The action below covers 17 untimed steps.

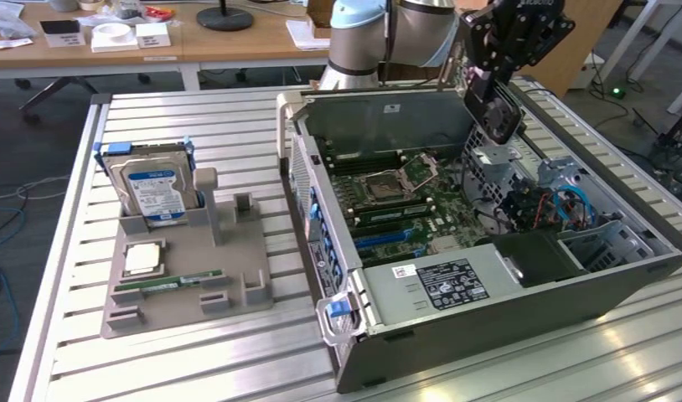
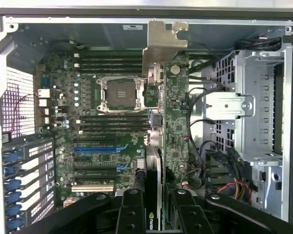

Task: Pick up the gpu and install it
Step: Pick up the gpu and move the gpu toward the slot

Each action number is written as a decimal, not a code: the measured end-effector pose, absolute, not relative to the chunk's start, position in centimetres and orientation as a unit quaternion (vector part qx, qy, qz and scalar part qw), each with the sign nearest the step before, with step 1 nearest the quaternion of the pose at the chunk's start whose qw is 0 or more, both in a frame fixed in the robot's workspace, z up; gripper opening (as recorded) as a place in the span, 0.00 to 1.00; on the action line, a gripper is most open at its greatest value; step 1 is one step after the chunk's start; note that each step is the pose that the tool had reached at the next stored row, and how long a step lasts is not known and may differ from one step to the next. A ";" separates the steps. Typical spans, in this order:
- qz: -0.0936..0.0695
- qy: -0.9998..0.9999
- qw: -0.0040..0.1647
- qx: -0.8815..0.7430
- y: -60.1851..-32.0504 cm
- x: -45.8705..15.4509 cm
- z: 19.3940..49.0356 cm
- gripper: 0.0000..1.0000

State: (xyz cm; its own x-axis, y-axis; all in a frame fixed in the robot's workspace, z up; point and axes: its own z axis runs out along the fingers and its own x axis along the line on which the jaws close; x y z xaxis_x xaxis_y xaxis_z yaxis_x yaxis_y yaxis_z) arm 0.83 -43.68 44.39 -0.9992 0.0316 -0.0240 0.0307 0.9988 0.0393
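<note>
The gpu (image 2: 178, 122), clamped in the gripper (image 2: 156, 197), is hanging over the open motherboard (image 2: 63, 141); the drive cage (image 2: 261, 97) and loose cables (image 2: 234, 187) are crowding the case's (image 1: 520, 310) edge at the exterior view's right.

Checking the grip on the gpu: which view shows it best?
The wrist view: the gpu runs from the end effector to its silver bracket. The exterior view shows it as a dark card over the open case.

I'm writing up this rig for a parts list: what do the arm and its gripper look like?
The arm is made of round silver-grey tube sections with pale blue caps at the joints. The gripper is matte black and blocky. Its fingers are flat black bars with small round fastener holes along them.
</note>
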 end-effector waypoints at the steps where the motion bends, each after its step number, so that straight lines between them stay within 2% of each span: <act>1: 0.019 1.000 0.012 0.016 -43.7 1.0 44.4 0.26; 17: 0.020 1.000 0.012 0.016 -43.7 2.4 44.4 0.26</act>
